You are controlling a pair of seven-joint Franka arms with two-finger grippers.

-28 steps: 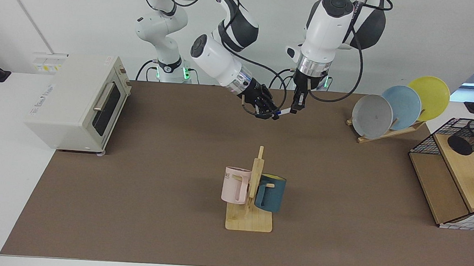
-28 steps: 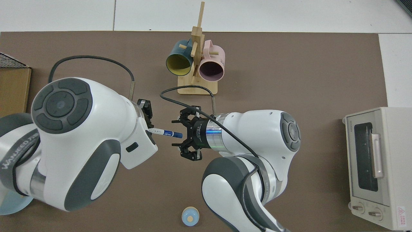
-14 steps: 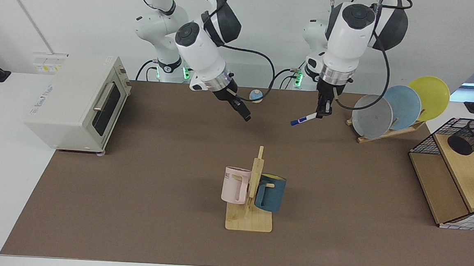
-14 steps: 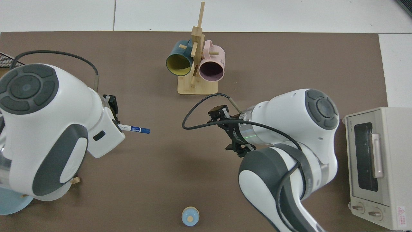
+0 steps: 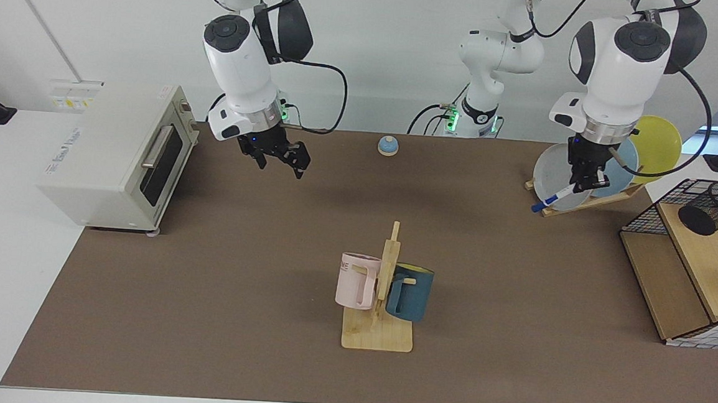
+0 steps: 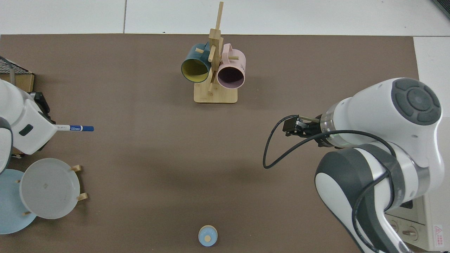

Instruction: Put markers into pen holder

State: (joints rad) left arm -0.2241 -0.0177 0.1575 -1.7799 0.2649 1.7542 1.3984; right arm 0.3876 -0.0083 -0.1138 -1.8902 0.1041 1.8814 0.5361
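**Open mat, crowded right edge**

You've got bare mat [image 5: 216,292] most of the way; only the mug rack [image 5: 381,290] stands mid-table. Plate rack [image 5: 591,172] and the wire shelf [image 5: 644,219] crowd the pen holder [image 5: 715,208] far right.

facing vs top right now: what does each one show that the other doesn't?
Facing only: the pen holder lying tilted on the wooden shelf and the yellow plate.

Top only: the mugs' open mouths, teal and pink.

Both: marker, mug rack, grey plate, blue knob.
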